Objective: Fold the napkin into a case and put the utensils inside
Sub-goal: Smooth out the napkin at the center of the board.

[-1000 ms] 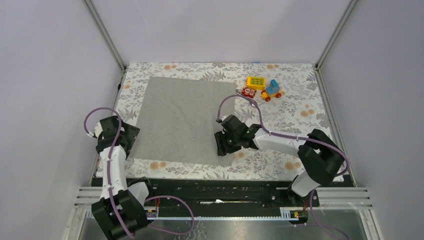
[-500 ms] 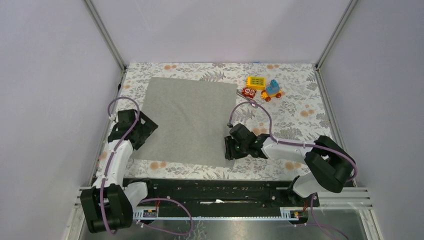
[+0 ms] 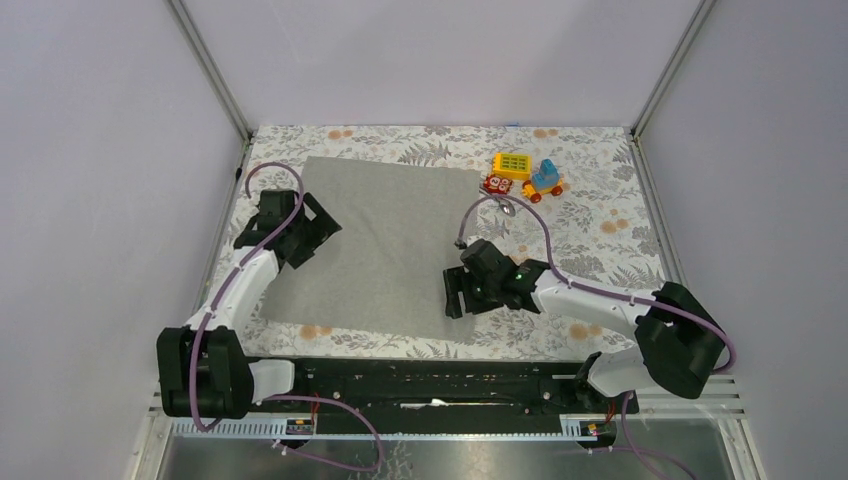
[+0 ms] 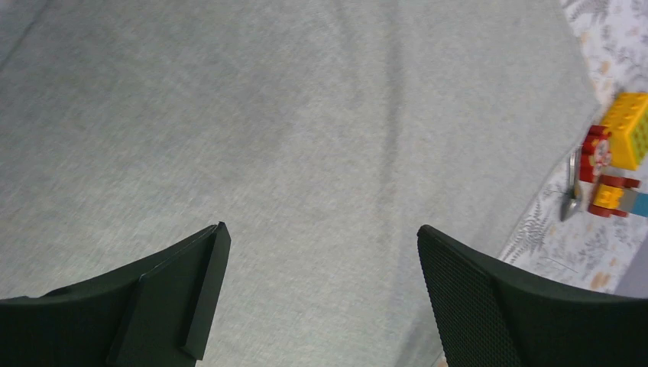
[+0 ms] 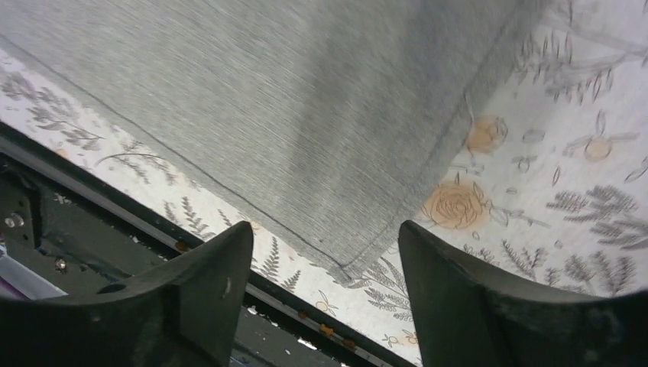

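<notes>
Here, both arms stretch over the napkin (image 3: pixel 390 240), left end effector (image 3: pixel 308 228) and right end effector (image 3: pixel 456 298) spread wide.

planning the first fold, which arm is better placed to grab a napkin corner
Right, probably. The right pincer hangs open with the near right corner of the napkin showing between its fingers. The left pincer, also open, has only plain cloth below it, away from any corner.

Spoon (image 4: pixel 571 200) there, just a sliver beside the red block (image 4: pixel 594 153) near the far edge of the tablecloth (image 3: pixel 600 230); a second utensil can't be made out (too small from above). Napkin (image 5: pixel 290 99) smeared by blur in the right wrist view, cut off at the top edge.
</notes>
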`<action>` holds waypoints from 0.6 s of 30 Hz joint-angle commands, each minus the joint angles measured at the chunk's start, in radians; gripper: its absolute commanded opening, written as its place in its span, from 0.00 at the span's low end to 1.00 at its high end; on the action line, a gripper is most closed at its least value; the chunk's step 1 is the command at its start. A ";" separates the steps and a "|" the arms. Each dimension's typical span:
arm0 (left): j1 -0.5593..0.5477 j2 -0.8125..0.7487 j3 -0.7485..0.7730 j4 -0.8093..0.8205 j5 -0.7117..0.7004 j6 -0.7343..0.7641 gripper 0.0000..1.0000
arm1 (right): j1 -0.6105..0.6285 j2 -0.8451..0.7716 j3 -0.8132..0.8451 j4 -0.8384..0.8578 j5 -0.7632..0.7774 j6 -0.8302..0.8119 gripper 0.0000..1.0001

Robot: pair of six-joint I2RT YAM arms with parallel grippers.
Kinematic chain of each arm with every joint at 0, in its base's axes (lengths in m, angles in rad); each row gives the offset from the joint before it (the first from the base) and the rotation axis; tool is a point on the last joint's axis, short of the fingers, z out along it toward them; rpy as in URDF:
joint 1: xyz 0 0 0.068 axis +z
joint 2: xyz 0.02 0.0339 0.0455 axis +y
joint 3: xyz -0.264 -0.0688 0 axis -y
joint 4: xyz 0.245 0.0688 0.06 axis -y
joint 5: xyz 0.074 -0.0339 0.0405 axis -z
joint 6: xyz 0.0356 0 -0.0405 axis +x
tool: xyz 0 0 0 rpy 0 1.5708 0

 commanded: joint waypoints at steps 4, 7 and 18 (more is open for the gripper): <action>0.019 -0.145 -0.028 -0.170 -0.164 0.025 0.99 | 0.012 0.009 0.139 -0.124 -0.005 -0.263 0.82; 0.105 -0.202 -0.071 -0.221 -0.130 0.001 0.99 | 0.047 -0.014 0.141 -0.140 -0.006 -0.313 0.82; 0.352 -0.247 -0.131 -0.326 -0.062 -0.130 0.99 | 0.098 0.025 0.168 -0.385 0.162 0.250 0.73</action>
